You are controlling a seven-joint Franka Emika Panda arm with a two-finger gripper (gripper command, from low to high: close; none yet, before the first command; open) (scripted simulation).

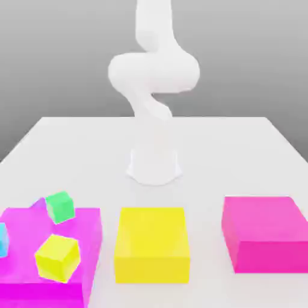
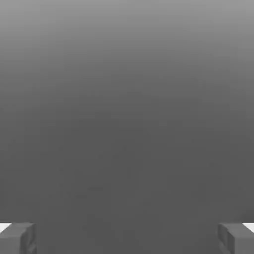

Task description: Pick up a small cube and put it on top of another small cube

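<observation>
Three small cubes lie on a low magenta block point(image 1: 90, 240) at the exterior view's left: a green cube point(image 1: 60, 206) tilted at the back, a yellow cube point(image 1: 57, 257) tilted at the front, and a cyan cube point(image 1: 2, 239) cut by the picture's edge. The white arm point(image 1: 153, 72) rises from its base point(image 1: 154, 165) at the table's middle and leaves the top of the picture. In the hand view my gripper point(image 2: 127, 238) is open, its grey fingertips point(image 2: 17, 238) far apart with nothing between them, facing plain grey background.
A large yellow block point(image 1: 152, 243) sits front centre and a large magenta block point(image 1: 264, 233) at the exterior view's right. A sliver of purple point(image 1: 39, 203) shows behind the green cube. The white table point(image 1: 90, 156) stretches back around the arm's base.
</observation>
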